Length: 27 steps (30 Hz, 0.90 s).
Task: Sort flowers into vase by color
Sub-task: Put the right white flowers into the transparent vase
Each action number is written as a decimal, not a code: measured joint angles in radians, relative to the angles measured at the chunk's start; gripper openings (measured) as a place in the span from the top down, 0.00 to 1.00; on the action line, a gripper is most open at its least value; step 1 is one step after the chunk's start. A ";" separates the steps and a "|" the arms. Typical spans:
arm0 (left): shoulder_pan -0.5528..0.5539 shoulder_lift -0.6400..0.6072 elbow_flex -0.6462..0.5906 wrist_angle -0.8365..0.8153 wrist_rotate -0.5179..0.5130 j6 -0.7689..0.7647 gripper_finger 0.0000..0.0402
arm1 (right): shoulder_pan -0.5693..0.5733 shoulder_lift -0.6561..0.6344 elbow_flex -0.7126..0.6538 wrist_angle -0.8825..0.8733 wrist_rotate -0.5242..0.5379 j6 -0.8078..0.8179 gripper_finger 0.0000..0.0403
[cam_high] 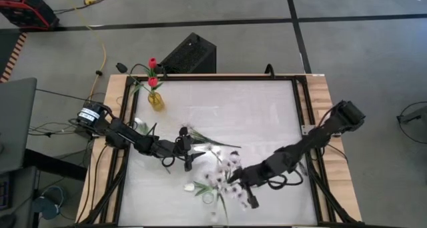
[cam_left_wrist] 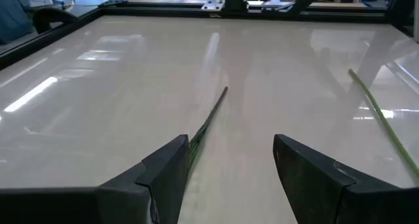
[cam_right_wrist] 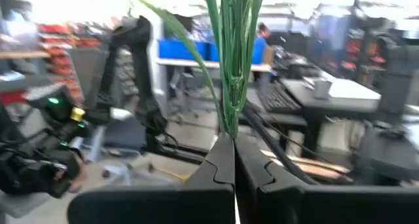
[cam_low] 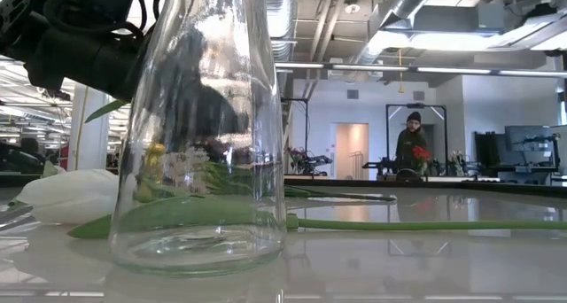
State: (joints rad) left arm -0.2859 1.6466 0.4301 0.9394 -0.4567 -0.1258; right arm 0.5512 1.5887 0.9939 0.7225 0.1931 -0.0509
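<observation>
Right up close in the low view stands a clear glass vase (cam_low: 202, 126) by the table's front edge, with a white tulip (cam_low: 66, 197) lying beside it. Just behind it, the right gripper (cam_high: 241, 193) is pinched shut on a bunch of green stems (cam_right_wrist: 232, 60). The left gripper (cam_high: 189, 148) sits mid-table with fingers wide apart, holding nothing; a bunch of thin stems (cam_left_wrist: 208, 119) lies on the table below. Beyond it another green stem lies on the table (cam_high: 253, 115). Far off near the back left corner, red tulips (cam_high: 153, 69) stand in a yellow vase (cam_high: 156, 100)
</observation>
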 joint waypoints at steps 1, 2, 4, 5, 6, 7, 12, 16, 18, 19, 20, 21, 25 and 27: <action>0.000 0.000 0.000 0.000 0.000 0.000 0.47 | -0.005 0.026 0.000 0.044 -0.025 0.000 0.96; 0.000 0.000 0.000 0.001 0.000 -0.001 0.47 | -0.013 0.055 0.000 0.094 -0.050 0.004 0.96; 0.000 0.000 0.000 0.001 0.000 -0.001 0.47 | -0.025 0.103 -0.001 0.168 -0.078 0.029 0.96; 0.000 0.000 0.000 0.001 0.000 -0.002 0.47 | -0.030 0.124 -0.001 0.194 -0.086 0.043 0.96; 0.000 0.000 0.000 0.001 0.000 -0.004 0.47 | -0.033 0.141 -0.001 0.212 -0.089 0.052 0.96; 0.000 0.000 0.000 0.001 0.000 -0.010 0.47 | -0.037 0.155 -0.001 0.216 -0.089 0.058 0.96; 0.000 0.000 0.000 -0.003 0.003 -0.015 0.47 | -0.043 0.206 -0.001 0.249 -0.089 0.106 0.96; 0.000 0.000 0.000 -0.005 0.006 -0.014 0.47 | -0.043 0.242 0.000 0.271 -0.070 0.106 0.96; -0.001 0.000 0.000 -0.005 0.006 -0.014 0.47 | -0.048 0.265 0.000 0.282 -0.063 0.106 0.96; -0.001 0.000 0.000 -0.005 0.007 -0.014 0.47 | -0.049 0.273 0.000 0.284 -0.064 0.107 0.94; -0.001 0.000 0.000 -0.005 0.006 -0.014 0.47 | -0.051 0.282 0.000 0.288 -0.063 0.109 0.92; -0.001 0.000 0.000 -0.005 0.007 -0.014 0.47 | -0.056 0.286 0.000 0.285 -0.060 0.111 0.89; -0.001 0.000 0.000 -0.006 0.007 -0.014 0.47 | -0.071 0.299 0.000 0.236 -0.060 0.178 0.78; -0.001 0.000 0.000 -0.006 0.007 -0.014 0.47 | -0.082 0.287 0.012 0.153 -0.065 0.233 0.72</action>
State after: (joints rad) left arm -0.2867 1.6466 0.4301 0.9329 -0.4496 -0.1402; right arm 0.4696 1.8758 1.0056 0.8757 0.1284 0.1825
